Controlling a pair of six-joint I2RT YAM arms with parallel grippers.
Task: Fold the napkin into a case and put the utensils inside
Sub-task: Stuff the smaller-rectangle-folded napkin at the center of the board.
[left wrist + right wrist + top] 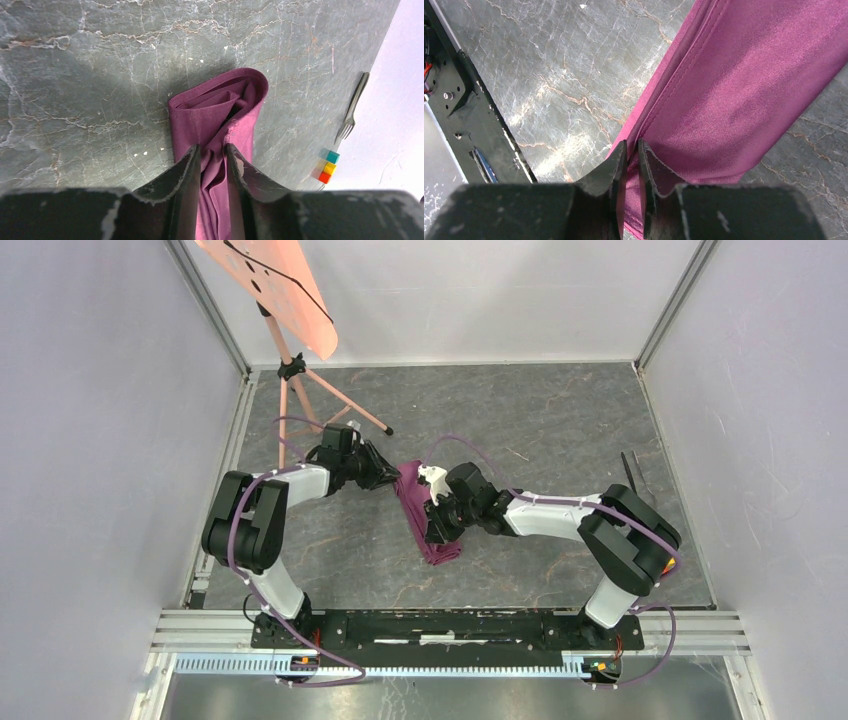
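While left tool [212, 151] straddles and right tool [631, 147] pinches the napkin [210, 112], the fork [352, 107] seemingly lies outside.

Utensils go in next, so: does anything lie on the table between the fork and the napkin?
Nothing visible: bare table separates fork and napkin; the coloured cubes sit off to one side.
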